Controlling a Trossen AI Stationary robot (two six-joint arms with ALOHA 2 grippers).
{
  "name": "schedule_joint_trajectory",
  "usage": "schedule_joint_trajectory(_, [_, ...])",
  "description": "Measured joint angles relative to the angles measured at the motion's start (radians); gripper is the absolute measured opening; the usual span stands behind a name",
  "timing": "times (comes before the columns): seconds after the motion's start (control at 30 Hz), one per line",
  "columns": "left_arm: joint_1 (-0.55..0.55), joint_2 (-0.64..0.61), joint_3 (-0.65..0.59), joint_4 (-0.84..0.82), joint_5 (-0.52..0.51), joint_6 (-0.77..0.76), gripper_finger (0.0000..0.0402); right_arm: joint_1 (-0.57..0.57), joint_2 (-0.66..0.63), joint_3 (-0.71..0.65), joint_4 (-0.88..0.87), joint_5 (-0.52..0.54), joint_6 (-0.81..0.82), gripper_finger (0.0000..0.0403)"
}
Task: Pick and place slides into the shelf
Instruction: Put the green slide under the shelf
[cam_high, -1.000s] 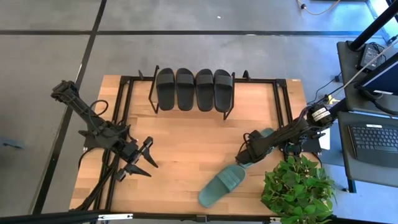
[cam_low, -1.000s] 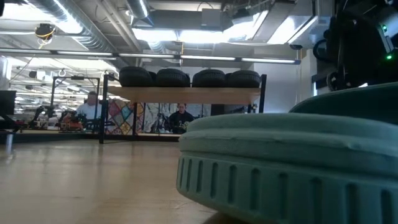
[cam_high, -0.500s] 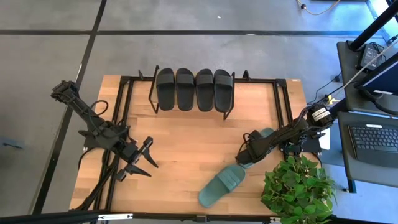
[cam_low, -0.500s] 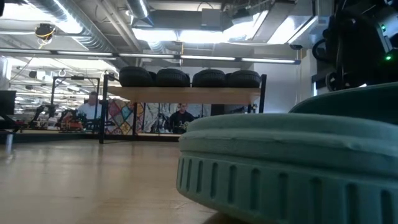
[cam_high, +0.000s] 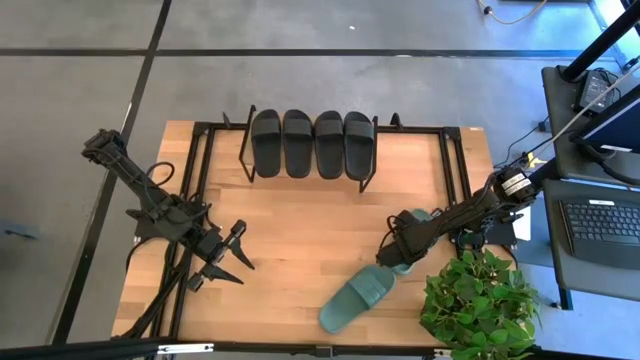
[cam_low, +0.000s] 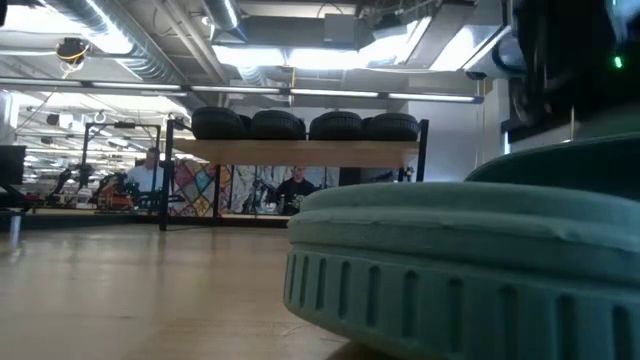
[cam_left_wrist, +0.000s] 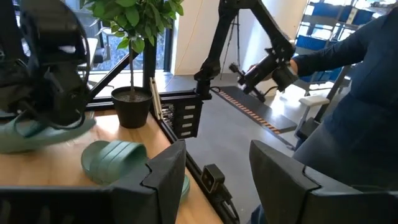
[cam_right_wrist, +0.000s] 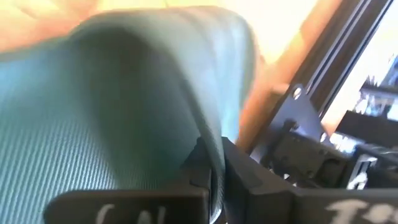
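Four matte black slides (cam_high: 313, 143) sit side by side on the shelf (cam_high: 303, 170), a low wood-topped rack with black legs at the table's 12 o'clock. We note two sage green slides toward 5 o'clock: one (cam_high: 357, 300) flat near the front edge, the other (cam_high: 415, 228) mostly hidden at 3–4 o'clock.

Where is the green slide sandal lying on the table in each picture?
High view: the sage green rubber slide sandal lies on the wooden table near its front edge, left of the potted green plant.
Low view: it fills the right foreground.
Left wrist view: lower left, beside the same plant.
Right wrist view: cannot tell.
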Motion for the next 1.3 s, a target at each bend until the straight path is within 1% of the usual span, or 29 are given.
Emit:
schedule_joint_trajectory(0.17, [0.000, 0.000, 0.000, -0.003, 0.000, 0.001, 0.0171, 0.016, 0.000, 0.160, -0.090, 0.106, -0.047, 0.0014])
schedule_joint_trajectory(0.3, [0.000, 0.000, 0.000, -0.003, 0.000, 0.001, 0.0171, 0.022, 0.000, 0.290, -0.075, 0.216, -0.138, 0.0014])
schedule_joint_trajectory(0.4, [0.000, 0.000, 0.000, -0.003, 0.000, 0.001, 0.0171, 0.022, 0.000, 0.363, 0.008, 0.309, -0.226, 0.0014])
schedule_joint_trajectory(0.47, [0.000, 0.000, 0.000, -0.003, 0.000, 0.000, 0.0171, 0.013, 0.000, 0.392, 0.097, 0.377, -0.288, 0.0014])
schedule_joint_trajectory(0.53, [0.000, 0.000, 0.000, -0.005, 0.000, 0.000, 0.0171, -0.007, 0.003, 0.405, 0.203, 0.416, -0.380, 0.0014])
schedule_joint_trajectory(0.63, [0.000, 0.000, 0.000, -0.005, 0.000, 0.000, 0.0171, -0.048, 0.035, 0.428, 0.312, 0.448, -0.508, 0.0014])
schedule_joint_trajectory(0.77, [0.000, 0.000, 0.000, -0.006, 0.000, -0.001, 0.0171, -0.112, 0.106, 0.444, 0.354, 0.463, -0.610, 0.0014])
schedule_joint_trajectory(0.93, [0.000, 0.000, 0.000, -0.007, 0.000, -0.002, 0.0171, -0.181, 0.210, 0.445, 0.352, 0.489, -0.635, 0.0014])
schedule_joint_trajectory(1.03, [0.000, 0.000, 0.000, -0.007, 0.000, -0.002, 0.0171, -0.204, 0.262, 0.445, 0.363, 0.504, -0.646, 0.0014])
schedule_joint_trajectory(1.13, [0.000, 0.000, 0.000, -0.007, 0.000, -0.002, 0.0171, -0.221, 0.303, 0.445, 0.398, 0.506, -0.684, 0.0014])
schedule_joint_trajectory(1.3, [0.000, 0.000, 0.000, -0.007, 0.000, -0.002, 0.0171, -0.250, 0.340, 0.445, 0.447, 0.530, -0.690, 0.0014])
